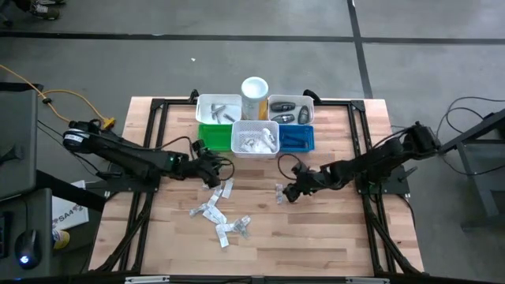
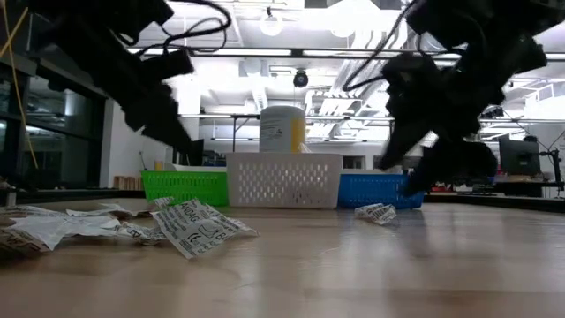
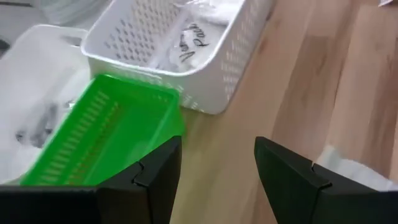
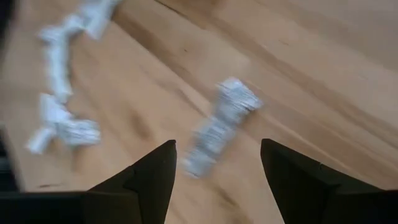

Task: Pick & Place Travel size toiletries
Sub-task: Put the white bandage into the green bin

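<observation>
Several crinkly white packets with dark print lie scattered on the wooden table: a pile in the middle near part, also the pile in the low view, and one single packet to its right. My right gripper hovers open just right of that single packet, which lies ahead of its fingers, untouched. My left gripper is open above the table, between the pile and the green bin. One packet edge shows beside its finger.
Along the far side stand a white bin, a tall white-and-yellow cylinder, a white bin of dark grey oval pieces, a green bin, a white perforated bin with packets and a blue bin. Bare wood lies near the front edge.
</observation>
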